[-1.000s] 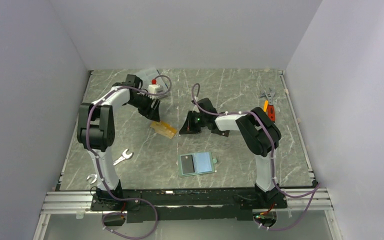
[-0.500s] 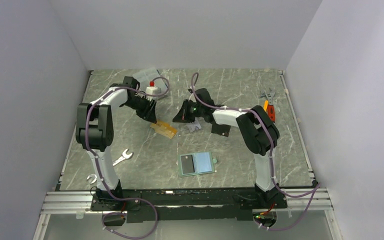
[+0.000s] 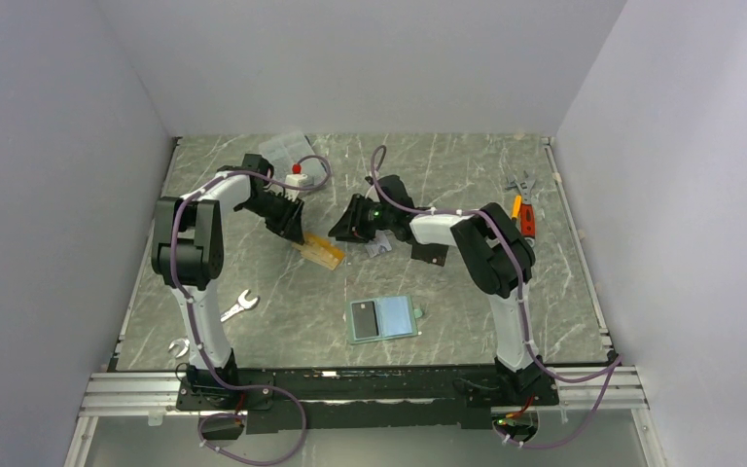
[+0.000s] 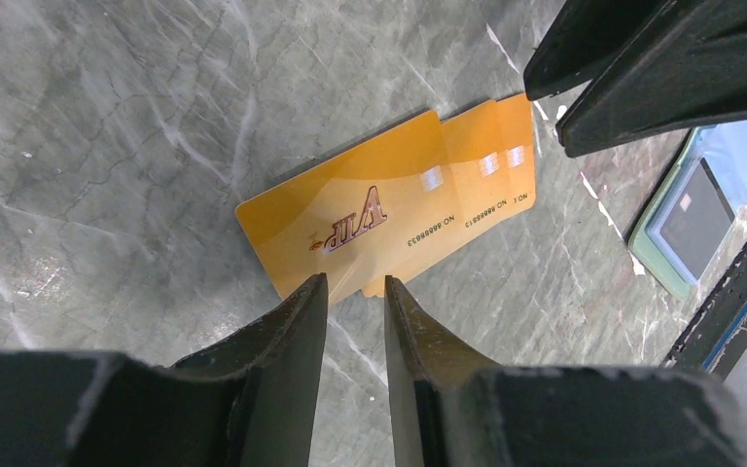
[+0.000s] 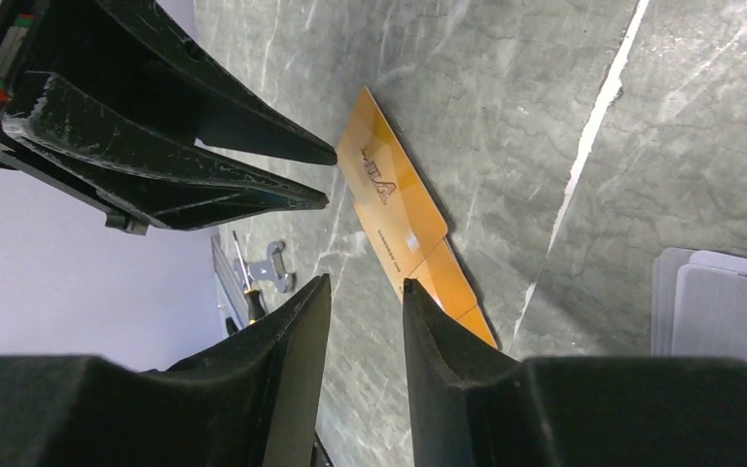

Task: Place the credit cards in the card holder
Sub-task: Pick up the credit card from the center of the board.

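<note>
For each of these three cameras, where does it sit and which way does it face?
Top external: above and behind the arms, looking down on the table; both arms show whole, left gripper and right gripper flanking the orange cards.
Left wrist: on the left arm, looking past its own fingers at those cards, card holder beyond.
Right wrist: on the right arm, looking past its own fingers at the same cards.
Shared: both wrist views show the cards and the other gripper's fingers.

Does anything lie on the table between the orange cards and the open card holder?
Nothing visible does. Only bare table lies between the orange cards and the card holder; the silvery cards sit off to the side.
</note>
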Robot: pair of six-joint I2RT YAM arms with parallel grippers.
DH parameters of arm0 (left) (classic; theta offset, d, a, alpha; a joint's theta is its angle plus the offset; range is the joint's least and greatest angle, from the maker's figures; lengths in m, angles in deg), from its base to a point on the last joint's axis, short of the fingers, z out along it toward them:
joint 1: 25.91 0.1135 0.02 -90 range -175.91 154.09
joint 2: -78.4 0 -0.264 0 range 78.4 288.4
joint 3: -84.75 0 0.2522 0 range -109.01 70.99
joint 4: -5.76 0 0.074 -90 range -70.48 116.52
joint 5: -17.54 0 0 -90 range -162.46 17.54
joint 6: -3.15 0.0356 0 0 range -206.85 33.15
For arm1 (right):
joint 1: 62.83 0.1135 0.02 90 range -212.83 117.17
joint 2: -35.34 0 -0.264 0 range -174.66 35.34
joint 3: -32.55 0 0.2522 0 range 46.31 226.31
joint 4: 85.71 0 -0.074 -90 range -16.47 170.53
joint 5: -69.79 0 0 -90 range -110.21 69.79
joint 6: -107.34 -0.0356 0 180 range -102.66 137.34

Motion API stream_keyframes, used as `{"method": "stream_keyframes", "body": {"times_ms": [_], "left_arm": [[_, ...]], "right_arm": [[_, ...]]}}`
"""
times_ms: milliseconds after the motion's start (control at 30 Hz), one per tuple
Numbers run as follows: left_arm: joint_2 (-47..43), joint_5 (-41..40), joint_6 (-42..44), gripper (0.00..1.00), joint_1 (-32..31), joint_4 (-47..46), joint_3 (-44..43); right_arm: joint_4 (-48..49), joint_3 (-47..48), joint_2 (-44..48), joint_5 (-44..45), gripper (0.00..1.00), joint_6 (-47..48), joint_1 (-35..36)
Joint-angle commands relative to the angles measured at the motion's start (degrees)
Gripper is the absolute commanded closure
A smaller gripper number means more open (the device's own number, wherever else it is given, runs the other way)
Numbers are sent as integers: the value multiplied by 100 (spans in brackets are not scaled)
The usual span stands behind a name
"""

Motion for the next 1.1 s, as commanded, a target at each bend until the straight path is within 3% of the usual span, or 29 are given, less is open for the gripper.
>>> {"method": "stream_keyframes", "body": {"times_ms": [0, 200, 700, 933, 1067], "left_arm": [[24, 33, -31, 68, -14, 3, -23], [-80, -32, -152, 67, 5, -90, -12], [-121, -1409, -256, 65, -331, -352, 116], [-149, -1639, -191, 69, -452, -395, 208], [-85, -1543, -147, 79, -452, -249, 122]], "right_arm": [[429, 90, -85, -151, 63, -211, 57], [430, 185, -221, -170, 64, -269, 108], [404, 308, -360, -129, 64, -332, 199], [383, 303, -384, -128, 58, -356, 203], [411, 250, -401, -121, 57, -408, 204]]}}
